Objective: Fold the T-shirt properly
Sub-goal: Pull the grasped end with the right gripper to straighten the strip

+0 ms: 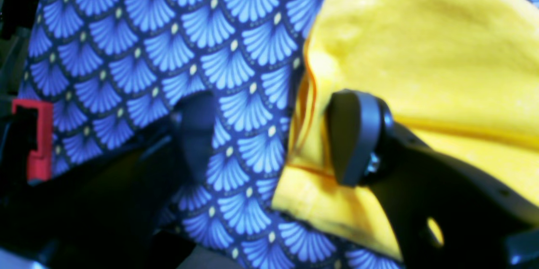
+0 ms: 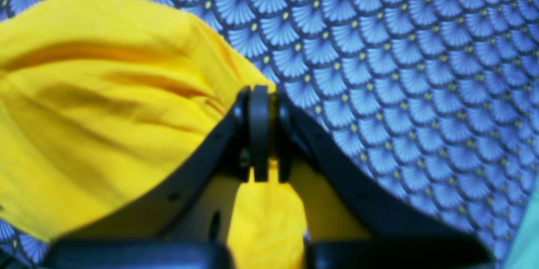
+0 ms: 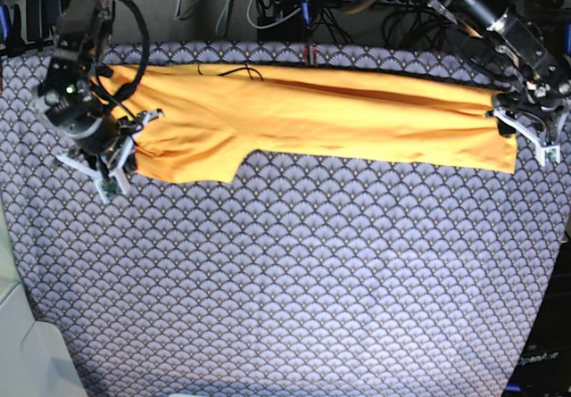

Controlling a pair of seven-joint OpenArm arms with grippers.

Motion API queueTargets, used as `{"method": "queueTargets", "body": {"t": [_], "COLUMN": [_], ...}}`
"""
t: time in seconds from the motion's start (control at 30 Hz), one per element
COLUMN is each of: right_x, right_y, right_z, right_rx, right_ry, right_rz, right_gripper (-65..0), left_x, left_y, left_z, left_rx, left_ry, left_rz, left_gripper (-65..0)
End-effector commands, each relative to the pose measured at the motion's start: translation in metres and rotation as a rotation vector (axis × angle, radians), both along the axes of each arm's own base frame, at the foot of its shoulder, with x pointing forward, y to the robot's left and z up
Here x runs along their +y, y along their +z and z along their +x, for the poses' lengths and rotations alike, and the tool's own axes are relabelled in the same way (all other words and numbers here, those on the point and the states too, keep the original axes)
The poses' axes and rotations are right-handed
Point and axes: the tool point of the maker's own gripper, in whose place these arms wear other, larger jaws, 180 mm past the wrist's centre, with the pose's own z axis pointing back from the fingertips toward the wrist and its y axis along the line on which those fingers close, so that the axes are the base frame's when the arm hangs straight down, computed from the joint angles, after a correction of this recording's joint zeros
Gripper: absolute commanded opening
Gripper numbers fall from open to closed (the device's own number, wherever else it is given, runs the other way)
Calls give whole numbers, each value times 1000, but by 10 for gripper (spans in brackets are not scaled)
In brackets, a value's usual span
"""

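The orange-yellow T-shirt (image 3: pixel 339 116) lies as a long band across the far side of the table, with a sleeve hanging down at its left end. My right gripper (image 3: pixel 111 161) is at that left end. In the right wrist view it (image 2: pixel 261 130) is shut on a pinch of the T-shirt (image 2: pixel 105 92) fabric. My left gripper (image 3: pixel 526 134) sits at the band's right end. In the left wrist view it (image 1: pixel 273 138) is open and straddles the hemmed edge of the T-shirt (image 1: pixel 421 50), with one finger (image 1: pixel 353 138) over the fabric and the other finger (image 1: pixel 196 134) over the patterned cloth.
A blue-grey scallop-patterned cloth (image 3: pixel 294 272) covers the whole table under the shirt. Cables and a power strip (image 3: pixel 303 13) run behind the far edge. A red clip (image 1: pixel 40 134) shows at the cloth's edge in the left wrist view. A pale surface (image 3: pixel 18 326) adjoins the table's left side.
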Motion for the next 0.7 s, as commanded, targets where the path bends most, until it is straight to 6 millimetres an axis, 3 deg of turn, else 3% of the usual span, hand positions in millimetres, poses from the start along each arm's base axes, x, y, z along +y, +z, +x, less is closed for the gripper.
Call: {"method": "queueTargets", "body": {"t": [0.0,0.1,0.27,0.5,0.67], "right_x": [0,2,16,48,59], "right_y": [12,14,2,-6,-12], "right_z": [2,-10,-31,-55,-80], "right_rx": [-44,-46,0,-42,-53], "right_ry": [5,16,56,139,165], "right_rz": [-4,-15,-7,89,149], "right_gripper": [-650,-650,-650,-650,-650], "left_x": [7,7,7,7,7], "left_y": [12,11,11,11,9], "left_z": [7,7,6,6,3], "left_rx": [-32,-32,-30,-27,-21], "left_ry": [1,1,1,-1,-1], "left_rz": [26,25,26,27,28], "left_gripper": [-237,-237,-237,-237,-237]}}
